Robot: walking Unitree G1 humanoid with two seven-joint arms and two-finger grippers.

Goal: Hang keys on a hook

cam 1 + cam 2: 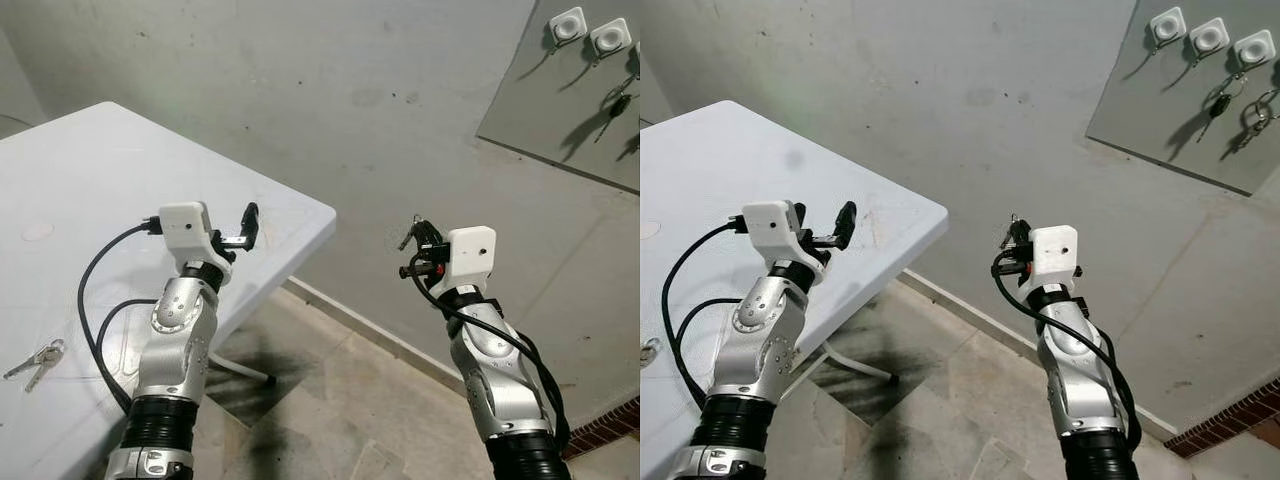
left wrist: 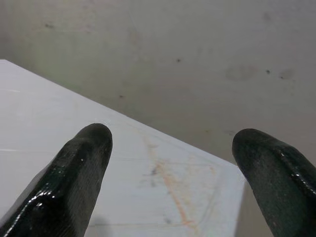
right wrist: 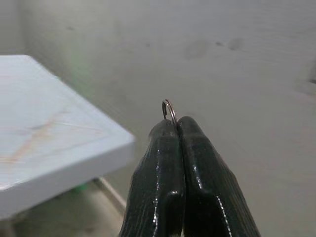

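A white tabletop fills the area from nine to eleven o'clock, its rounded corner toward centre. Behind it stands a grey concrete wall. Tiled floor lies at six o'clock, a brick edge at four.

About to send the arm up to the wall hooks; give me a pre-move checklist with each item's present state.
1. Right gripper shut on the thin metal key ring: ok, the ring pokes out above the black fingertips.
2. Keys hanging free below the ring: ok, a key can be seen hanging at the gripper in the left head view.
3. Free white square hook on the grey wall panel: ok, the leftmost one carries nothing.
4. Other hooks: two already carry keys, so avoid them.
5. Left gripper out of the way: ok, open over the white plastic table.
6. Spare silver keys on the table: left behind.
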